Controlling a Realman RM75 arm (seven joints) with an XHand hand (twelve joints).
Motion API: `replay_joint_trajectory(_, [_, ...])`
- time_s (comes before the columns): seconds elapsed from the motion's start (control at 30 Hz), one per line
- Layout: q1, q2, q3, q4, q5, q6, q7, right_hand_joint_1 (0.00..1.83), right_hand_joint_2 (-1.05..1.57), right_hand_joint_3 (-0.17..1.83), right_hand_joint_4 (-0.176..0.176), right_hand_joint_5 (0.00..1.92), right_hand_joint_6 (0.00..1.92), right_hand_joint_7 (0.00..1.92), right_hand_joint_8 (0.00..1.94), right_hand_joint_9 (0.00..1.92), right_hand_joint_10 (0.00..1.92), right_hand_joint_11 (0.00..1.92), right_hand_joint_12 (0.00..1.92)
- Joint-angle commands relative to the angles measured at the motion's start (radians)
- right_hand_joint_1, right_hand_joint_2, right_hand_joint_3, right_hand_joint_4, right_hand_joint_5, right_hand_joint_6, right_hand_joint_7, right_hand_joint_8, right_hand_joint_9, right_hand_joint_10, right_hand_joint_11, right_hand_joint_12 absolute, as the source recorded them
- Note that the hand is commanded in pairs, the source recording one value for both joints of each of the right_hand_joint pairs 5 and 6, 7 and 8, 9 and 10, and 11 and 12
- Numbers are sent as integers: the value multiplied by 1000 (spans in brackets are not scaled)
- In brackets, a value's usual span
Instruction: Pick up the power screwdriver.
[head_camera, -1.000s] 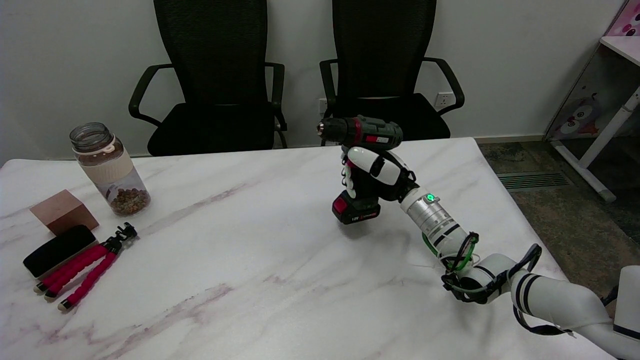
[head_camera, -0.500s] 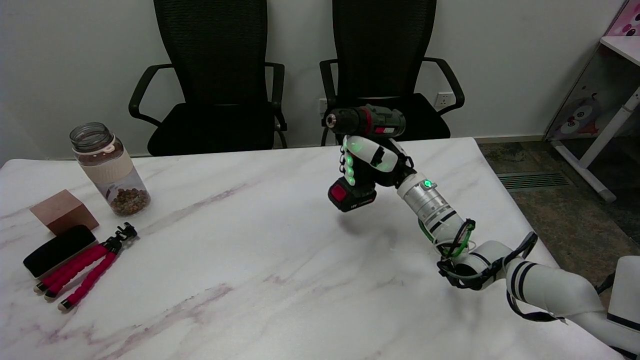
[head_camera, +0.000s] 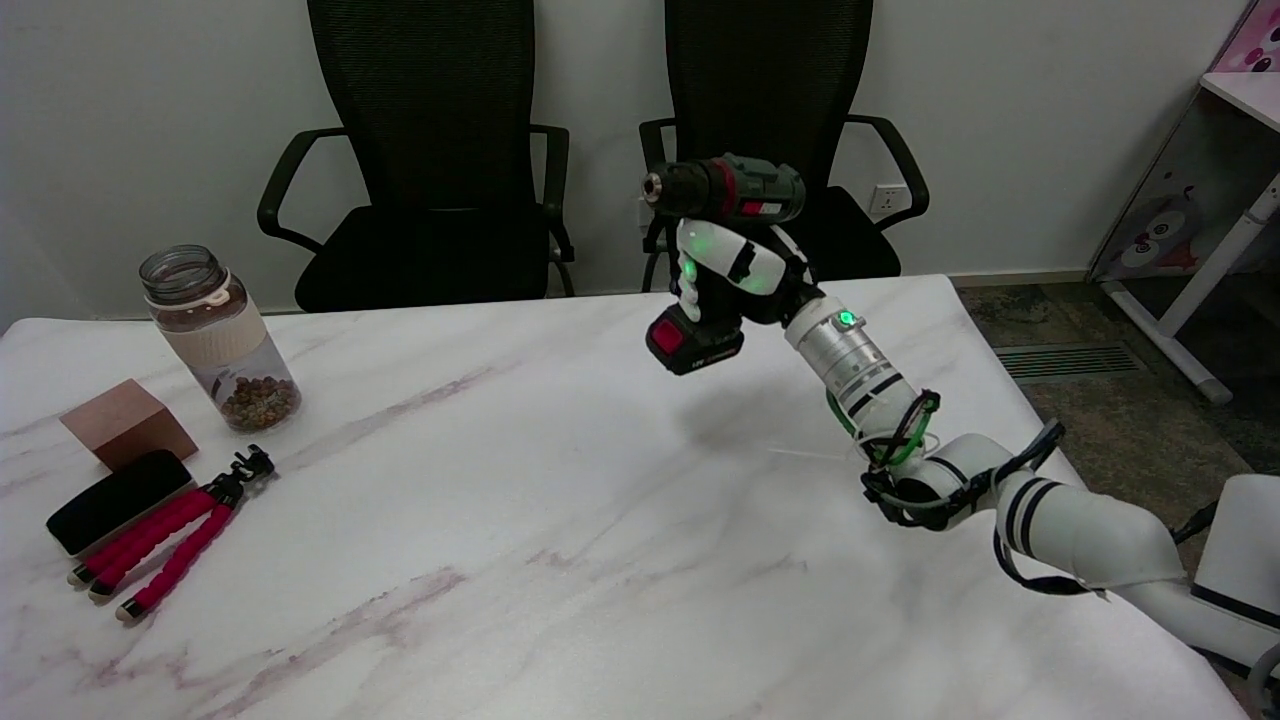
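At the near right the white right arm (head_camera: 1060, 515) reaches in over the marble table (head_camera: 480, 520) and slants up toward the far side. Off at the near left edge lie a red-legged bendy tripod (head_camera: 165, 540), touching a black case (head_camera: 115, 500) that sits just beside a small wooden block (head_camera: 125, 420); a little farther back stands a clear jar (head_camera: 215, 340) with brown pellets in the bottom. Toward the far middle of the table the right hand (head_camera: 735, 275) is wrapped around the handle of the power screwdriver (head_camera: 720, 190), fingers closed tight on it. The tool hangs in the air above the tabletop, well clear of it, upright, its chuck pointing left and its red-and-black battery at the bottom. Behind the table stand two black office chairs (head_camera: 440, 150) against the wall.
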Motion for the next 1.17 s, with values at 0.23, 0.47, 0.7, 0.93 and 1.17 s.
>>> replay_joint_trajectory(0.23, [158,-2,23,-19,5,78,-70,924,525,681,176,1920,1920,1920,1920,1920,1920,1920,1920])
replay_joint_trajectory(0.47, [172,-5,23,-34,5,112,-74,921,535,692,176,1920,1920,1920,1920,1920,1920,1920,1920])
replay_joint_trajectory(0.7, [170,-5,23,-70,7,147,-139,908,527,719,176,1913,1913,1913,1913,1920,1920,1920,1920])
replay_joint_trajectory(0.93, [144,-5,23,-116,7,170,-148,904,526,721,176,1911,1911,1911,1911,1920,1920,1920,1920])
replay_joint_trajectory(1.17, [133,-5,23,-126,10,179,-148,895,524,710,176,1908,1908,1908,1908,1920,1920,1920,1920])
